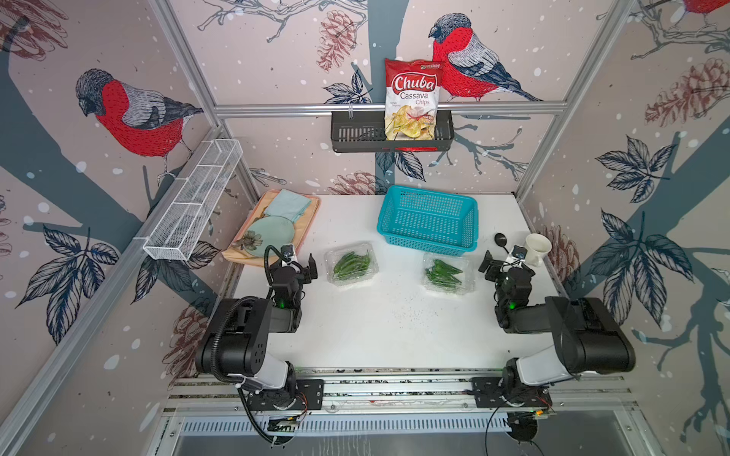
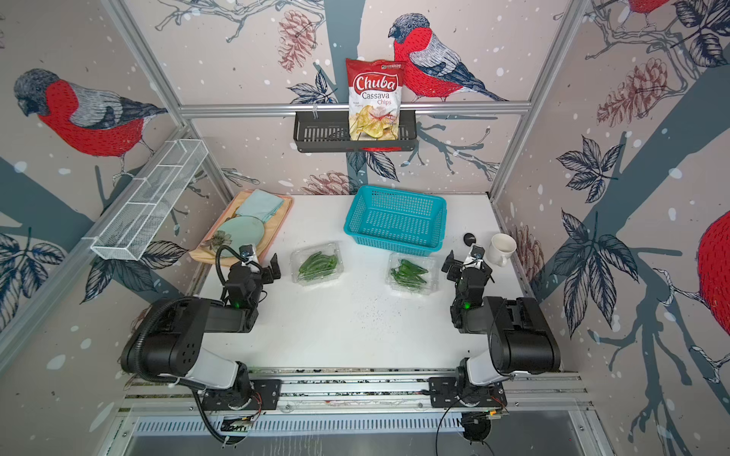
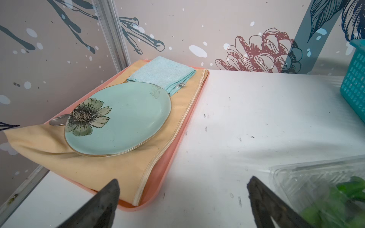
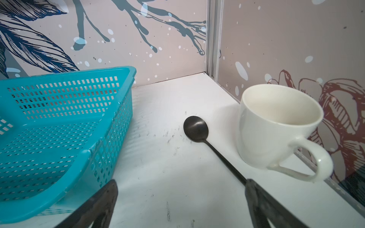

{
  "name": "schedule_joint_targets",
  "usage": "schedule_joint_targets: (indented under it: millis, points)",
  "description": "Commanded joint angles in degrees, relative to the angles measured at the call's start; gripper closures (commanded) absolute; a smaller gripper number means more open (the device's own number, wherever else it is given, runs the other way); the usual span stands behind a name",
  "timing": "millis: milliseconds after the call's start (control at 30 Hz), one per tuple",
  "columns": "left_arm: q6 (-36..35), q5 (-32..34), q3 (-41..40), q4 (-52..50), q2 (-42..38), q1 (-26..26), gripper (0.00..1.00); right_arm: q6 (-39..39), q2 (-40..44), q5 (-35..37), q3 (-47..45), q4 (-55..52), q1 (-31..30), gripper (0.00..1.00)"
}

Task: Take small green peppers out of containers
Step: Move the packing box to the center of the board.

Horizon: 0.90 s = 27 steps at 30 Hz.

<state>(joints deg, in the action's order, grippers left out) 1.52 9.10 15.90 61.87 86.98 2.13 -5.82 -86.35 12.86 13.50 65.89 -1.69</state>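
in both top views: small green peppers (image 1: pixel 351 262) in both containers (image 1: pixel 369 275) near turquoise basket (image 1: pixel 428 219) | right wrist view: only basket, black spoon (image 4: pixel 195 128), mug (image 4: pixel 276 126) | left gripper (image 3: pixel 183 180), right gripper (image 4: pixel 181 181): wide, empty

A white mug (image 1: pixel 536 248) stands beside a black spoon (image 4: pixel 195 129), near a turquoise basket (image 1: pixel 426 238).

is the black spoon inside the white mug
No, the black spoon lies flat on the table beside the white mug, not in it.
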Motion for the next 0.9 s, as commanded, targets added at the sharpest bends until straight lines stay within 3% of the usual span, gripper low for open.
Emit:
schedule_joint_targets:
  millis: [0,867]
  points:
    - [-0.55,0.60,0.05,3.78,-0.23,0.17,0.02,0.81,0.31,-0.12,-0.14,2.93,-0.15,0.00]
    - [-0.24,0.13,0.11,3.64,-0.32,-0.07,0.02,0.74,0.36,-0.21,-0.11,2.97,-0.05,0.01]
